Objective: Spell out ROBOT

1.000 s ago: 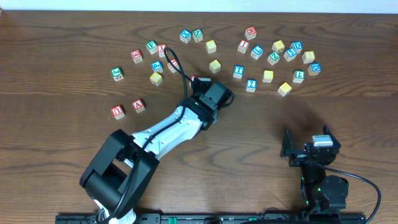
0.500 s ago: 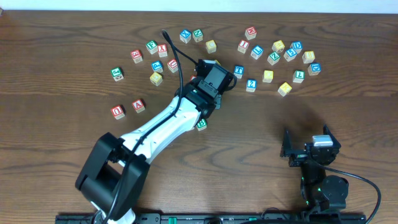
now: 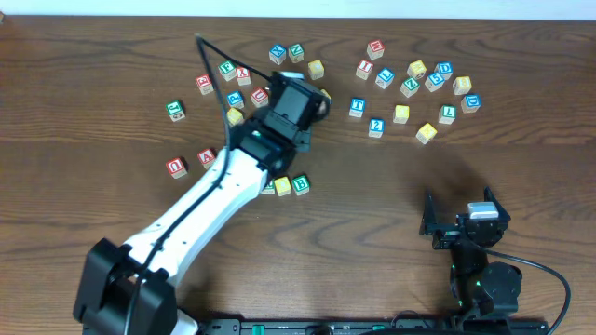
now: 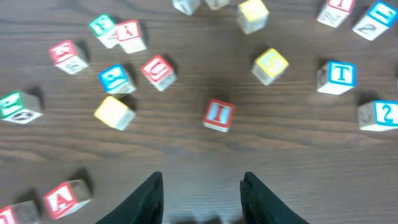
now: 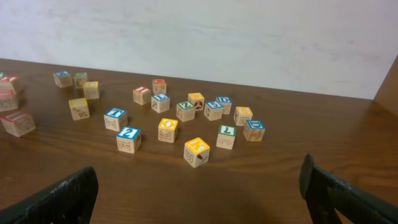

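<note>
Above scattered cubes (image 4: 114,112), left gripper (image 4: 202,186) hovers part-open, empty, likely hunting next cube (image 4: 336,76); right gripper (image 5: 199,171) parked wide open, idle.

The left arm (image 3: 196,214) has a long white link between black joints, and a thin black cable (image 3: 207,56) loops from its wrist toward 11 o'clock. The right arm (image 3: 475,251) is black with a pale top block (image 3: 482,212) and green lights (image 3: 466,276).

Green B cube (image 3: 300,184) beside yellow cube (image 3: 282,186)
</note>
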